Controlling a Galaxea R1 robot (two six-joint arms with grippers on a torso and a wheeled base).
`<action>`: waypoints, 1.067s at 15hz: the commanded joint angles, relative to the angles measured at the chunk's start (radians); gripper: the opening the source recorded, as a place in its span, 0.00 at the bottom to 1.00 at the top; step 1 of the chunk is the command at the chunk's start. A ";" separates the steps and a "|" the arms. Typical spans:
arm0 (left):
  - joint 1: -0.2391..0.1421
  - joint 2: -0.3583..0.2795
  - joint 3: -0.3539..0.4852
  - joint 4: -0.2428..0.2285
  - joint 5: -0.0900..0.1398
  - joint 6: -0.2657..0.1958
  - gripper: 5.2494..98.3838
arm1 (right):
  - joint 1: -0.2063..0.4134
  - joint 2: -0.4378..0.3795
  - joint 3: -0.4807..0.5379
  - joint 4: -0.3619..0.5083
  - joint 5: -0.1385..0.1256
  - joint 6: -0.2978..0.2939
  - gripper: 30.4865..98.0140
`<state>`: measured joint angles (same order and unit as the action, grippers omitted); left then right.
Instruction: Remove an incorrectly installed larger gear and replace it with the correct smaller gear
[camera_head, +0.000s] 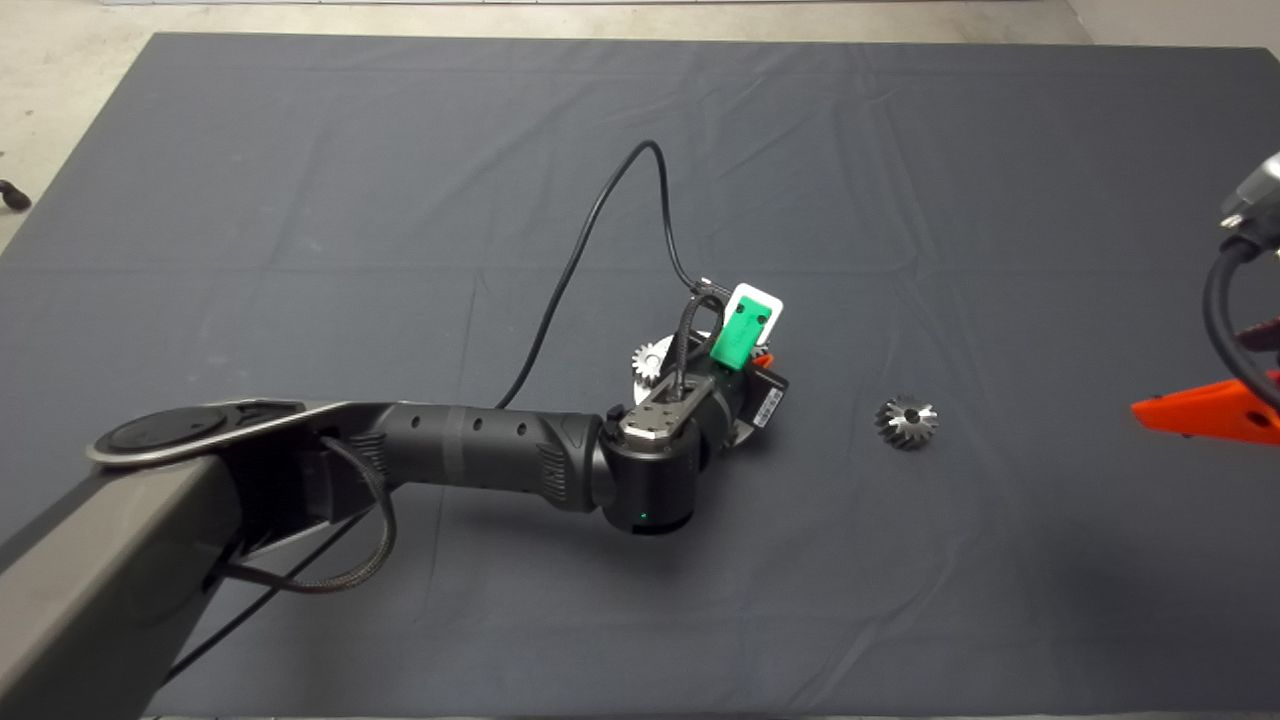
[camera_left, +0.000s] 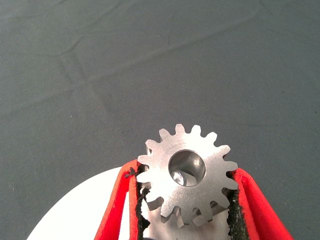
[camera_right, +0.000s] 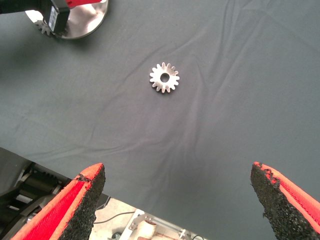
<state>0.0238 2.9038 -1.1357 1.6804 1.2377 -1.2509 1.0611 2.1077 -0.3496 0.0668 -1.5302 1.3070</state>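
Gears number four: left end effector (camera_left: 186, 200) clamps one smaller gear (camera_left: 187, 173), two more small gears (camera_head: 651, 359) beside it, one larger gear (camera_head: 907, 421) apart; right end effector (camera_right: 180, 200) spread

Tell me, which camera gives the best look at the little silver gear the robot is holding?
The left wrist view: the smaller gear fills it, teeth and centre hole plain, clamped between the left gripper fingers above a round silver plate. In the head view the arm hides it. The right wrist view shows that gripper only from far off.
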 joint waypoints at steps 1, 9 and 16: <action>-0.012 0.001 -0.017 0.010 0.003 0.005 0.26 | 0.016 -0.002 0.005 0.027 -0.025 0.005 0.69; -0.008 -0.010 -0.027 0.010 -0.003 0.004 0.26 | 0.016 -0.002 0.005 0.027 -0.025 0.005 0.69; 0.001 -0.014 -0.018 0.010 -0.003 0.004 0.26 | 0.016 -0.002 0.006 0.027 -0.025 0.005 0.69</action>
<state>0.0191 2.9004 -1.1594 1.6934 1.2109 -1.2513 1.0613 2.1075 -0.3496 0.0668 -1.5304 1.3070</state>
